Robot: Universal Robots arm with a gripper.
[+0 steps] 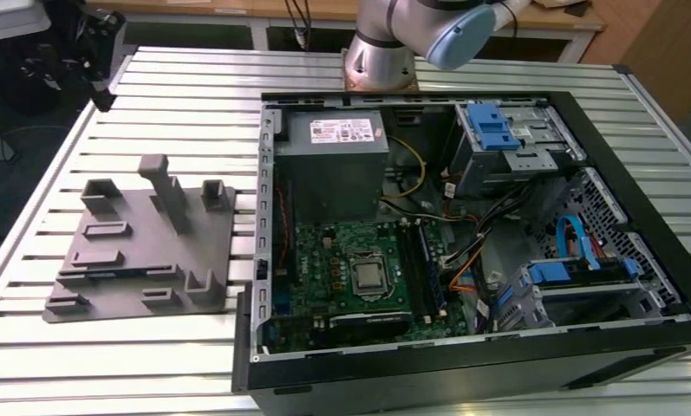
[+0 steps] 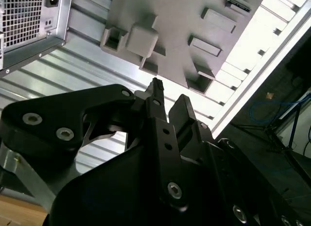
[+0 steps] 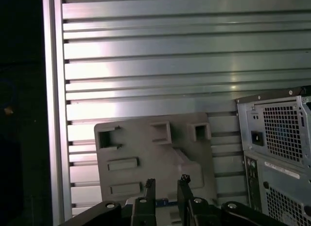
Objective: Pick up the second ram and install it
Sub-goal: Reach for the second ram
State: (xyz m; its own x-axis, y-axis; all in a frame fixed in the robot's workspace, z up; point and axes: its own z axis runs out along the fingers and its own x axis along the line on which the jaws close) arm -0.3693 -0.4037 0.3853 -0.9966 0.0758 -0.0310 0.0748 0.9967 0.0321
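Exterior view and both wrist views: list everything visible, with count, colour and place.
table: one, silver, slatted, under everything
holder: one, grey, on the table, at the exterior view's left of the case
case: one, black, open, on the table
motherboard: one, green, inside the case
power supply: one, grey, inside the case beside the motherboard
brackets: two, blue, along the case's side at the exterior view's right
cables: several, orange, yellow and black, between motherboard and brackets
blue strip: one, at the holder's edge; may be the ram, too small to tell
arm: one, silver with a blue cap, base beyond the case
gripper: one, black, open, facing the holder
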